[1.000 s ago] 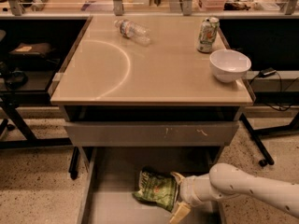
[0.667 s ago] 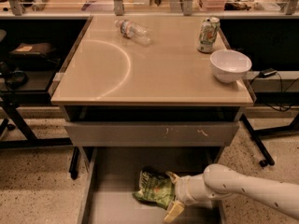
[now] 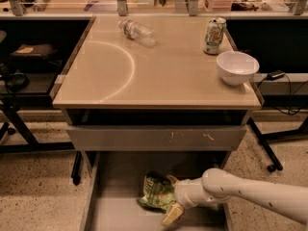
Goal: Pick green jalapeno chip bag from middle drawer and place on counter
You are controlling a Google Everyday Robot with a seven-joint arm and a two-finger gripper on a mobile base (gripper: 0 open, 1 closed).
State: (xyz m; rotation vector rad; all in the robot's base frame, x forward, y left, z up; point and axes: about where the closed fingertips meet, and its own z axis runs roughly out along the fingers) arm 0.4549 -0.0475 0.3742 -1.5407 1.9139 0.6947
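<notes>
Down in the middle drawer (image 3: 108,211) lies the green jalapeno chip bag (image 3: 155,197). At its right end sits the gripper (image 3: 172,197) — jaws wide, straddling it.

My one camera sits high in front of the counter (image 3: 159,76), looking forward and steeply down from middling range. My arm enters at bottom right, and my gripper (image 3: 169,198) sits low in frame, inside the middle drawer (image 3: 115,211).

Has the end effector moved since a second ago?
Yes. The end effector has edged left, toward the left wall of the middle drawer, and is now at the right edge of the green jalapeno chip bag.
</notes>
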